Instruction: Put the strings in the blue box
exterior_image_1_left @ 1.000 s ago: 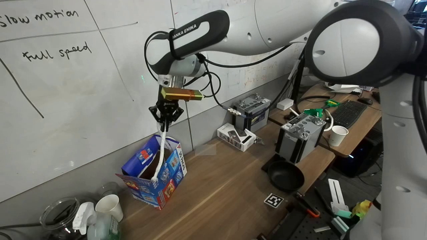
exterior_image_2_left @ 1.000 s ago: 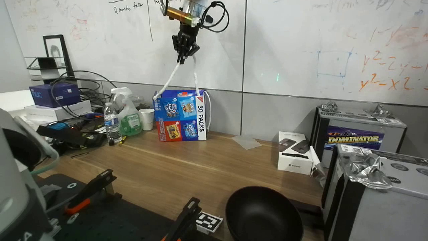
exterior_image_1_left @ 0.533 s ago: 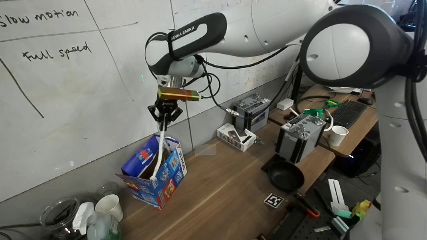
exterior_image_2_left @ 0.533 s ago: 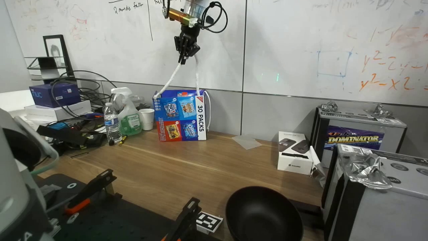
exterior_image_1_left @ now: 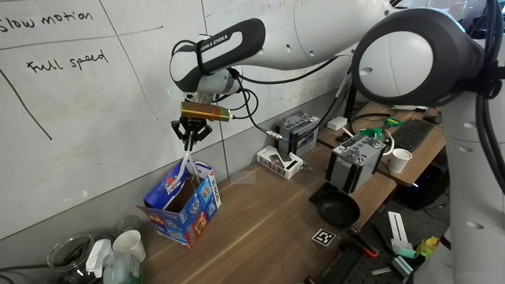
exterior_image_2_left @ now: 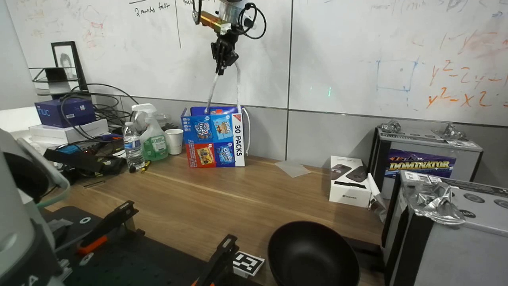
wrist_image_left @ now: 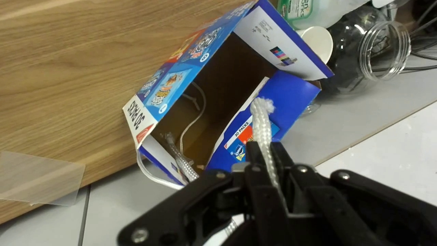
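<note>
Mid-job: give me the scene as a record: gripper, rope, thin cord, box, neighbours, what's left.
gripper: gripper shut on the rope, higher than the box
rope: two white strands hang; in the wrist view one end overlaps the blue flap, the other seems inside the opening
thin cord: thin cord shows inside the box and outside
box: upright on the table, top open
neighbours: cup, spray bottle beyond
to do: likely lower, then release

Soft light, dim inside the blue box (wrist_image_left: 177,75)
</note>
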